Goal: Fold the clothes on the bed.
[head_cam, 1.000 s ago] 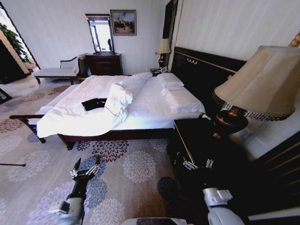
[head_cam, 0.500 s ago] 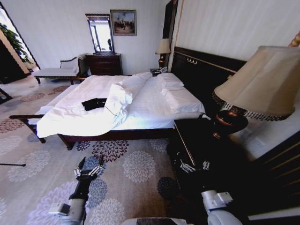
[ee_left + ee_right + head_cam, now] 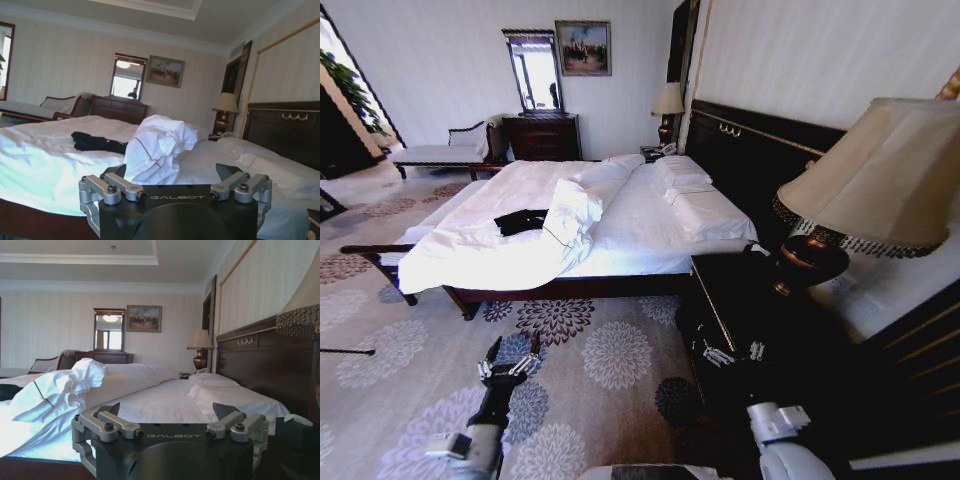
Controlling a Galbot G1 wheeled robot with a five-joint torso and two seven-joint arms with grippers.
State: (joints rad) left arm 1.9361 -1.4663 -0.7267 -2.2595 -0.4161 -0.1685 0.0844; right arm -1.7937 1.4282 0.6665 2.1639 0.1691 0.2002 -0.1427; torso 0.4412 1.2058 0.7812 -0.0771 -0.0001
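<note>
Head view gives you the bed [image 3: 650, 225] across the middle of the frame, with its dark headboard [image 3: 760, 150] toward the right and the white duvet [image 3: 510, 250] bunched into a ridge down the centre. The T-shirt [image 3: 520, 220] lies as a small black heap on the left part of the bed, left of centre in the frame, just beside that ridge and touching the white bedding all around it. It looks crumpled, not spread flat.

You see the left gripper [image 3: 508, 362] in the lower left of the frame, over the flowered carpet [image 3: 600, 360] and well apart from the bed. Its jaws stand wide, and nothing is between them. The right gripper [image 3: 732, 352] is lower right of centre, in front of the dark nightstand [image 3: 740, 290]. Its jaws also stand wide and hold nothing. A big lamp [image 3: 880, 170] fills the right side of the frame.

Left wrist view shows you the left gripper [image 3: 175, 172] along the bottom edge, with the T-shirt [image 3: 97, 142] at middle left on the bed [image 3: 45, 155] and the duvet [image 3: 160, 145] heaped at the centre. Right wrist view shows you the right gripper [image 3: 167, 412] at the bottom, the bed [image 3: 165, 400] in the middle, and the duvet [image 3: 60, 390] at the left.
</note>
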